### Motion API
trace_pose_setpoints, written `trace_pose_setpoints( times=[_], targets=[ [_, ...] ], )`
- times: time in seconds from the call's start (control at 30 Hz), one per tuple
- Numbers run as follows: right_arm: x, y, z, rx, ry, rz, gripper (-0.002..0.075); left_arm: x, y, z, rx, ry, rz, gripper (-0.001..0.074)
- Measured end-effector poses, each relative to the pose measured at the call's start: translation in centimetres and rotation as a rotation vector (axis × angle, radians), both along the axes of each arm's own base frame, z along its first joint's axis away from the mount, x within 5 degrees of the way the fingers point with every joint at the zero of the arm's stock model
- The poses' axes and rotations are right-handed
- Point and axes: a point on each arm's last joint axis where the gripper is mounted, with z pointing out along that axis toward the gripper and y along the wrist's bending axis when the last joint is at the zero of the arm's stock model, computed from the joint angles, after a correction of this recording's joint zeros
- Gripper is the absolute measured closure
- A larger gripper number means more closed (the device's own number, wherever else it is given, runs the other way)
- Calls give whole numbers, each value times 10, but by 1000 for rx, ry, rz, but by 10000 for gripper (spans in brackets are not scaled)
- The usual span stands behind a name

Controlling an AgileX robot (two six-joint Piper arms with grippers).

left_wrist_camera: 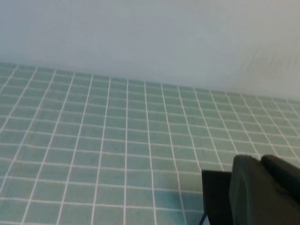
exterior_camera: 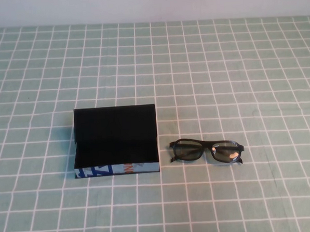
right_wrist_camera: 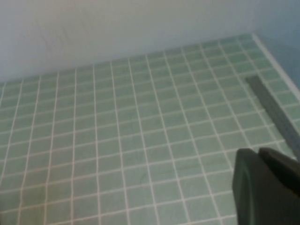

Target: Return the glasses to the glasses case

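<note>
The glasses case (exterior_camera: 116, 140) lies open at the centre-left of the table, lid raised at the back, black inside, its blue, white and orange printed front facing me. The black glasses (exterior_camera: 206, 150) lie folded on the cloth just right of the case, apart from it, lenses facing me. Neither gripper shows in the high view. My left gripper (left_wrist_camera: 260, 160) shows only in the left wrist view, fingers together and empty, with a black corner of the case (left_wrist_camera: 213, 197) beside it. My right gripper (right_wrist_camera: 258, 152) shows only in the right wrist view, fingers together and empty, over bare cloth.
A green checked tablecloth (exterior_camera: 220, 66) covers the table up to a pale wall (exterior_camera: 149, 4) at the back. A grey strip (right_wrist_camera: 274, 108) runs along the table's edge in the right wrist view.
</note>
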Motion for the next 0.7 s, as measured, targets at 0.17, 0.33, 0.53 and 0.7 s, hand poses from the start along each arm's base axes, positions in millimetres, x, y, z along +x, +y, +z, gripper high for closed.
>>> trace_pose_setpoints(
  times=[0.17, 0.33, 0.53, 0.7],
  targets=[
    [26, 13, -18, 101, 138, 95, 737, 13, -4, -7, -28, 86, -9, 733],
    [59, 33, -40, 36, 250, 354, 737, 24, -6, -15, -31, 176, -11, 733],
    [95, 62, -50, -53, 351, 672, 737, 35, -8, -23, 7, 245, -22, 734],
    [125, 81, -65, -129, 402, 844, 737, 42, -11, -27, 88, 267, -66, 733]
  ],
)
